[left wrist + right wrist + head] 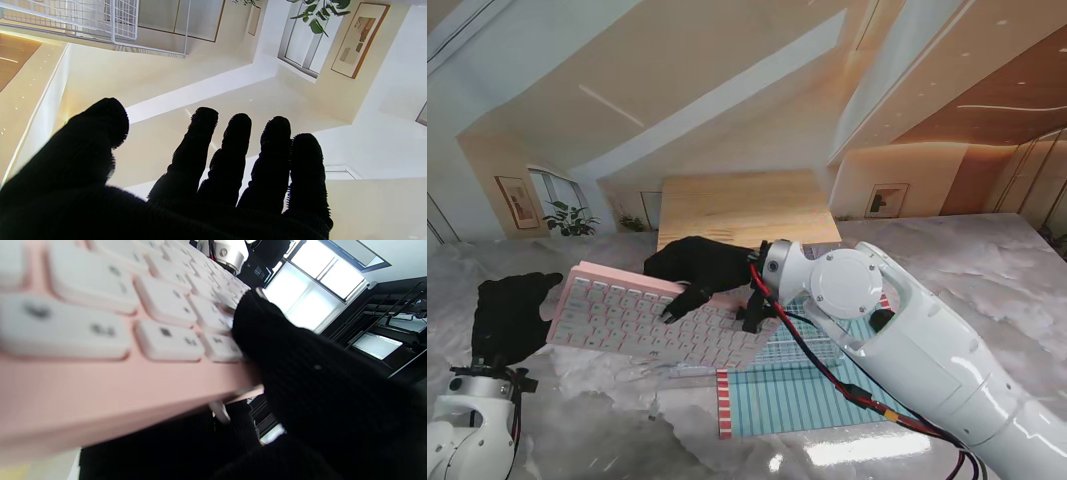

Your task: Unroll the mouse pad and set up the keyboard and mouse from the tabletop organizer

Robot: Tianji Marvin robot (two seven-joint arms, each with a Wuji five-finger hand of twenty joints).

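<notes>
R hand (702,272) clamped on the pink keyboard (662,320): thumb across the keys, other fingers (186,440) under its far edge, keyboard lifted & tilted over the striped mouse pad (802,395). L hand (512,315) holds nothing, 5 fingers (230,156) spread, fingertips just beside keyboard's left end.

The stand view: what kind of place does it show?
Probably an indoor desk-like work table. A grey marbled table top bears a flat teal striped mouse pad, and the black-gloved right hand holds a pink keyboard with white keys over it.
</notes>
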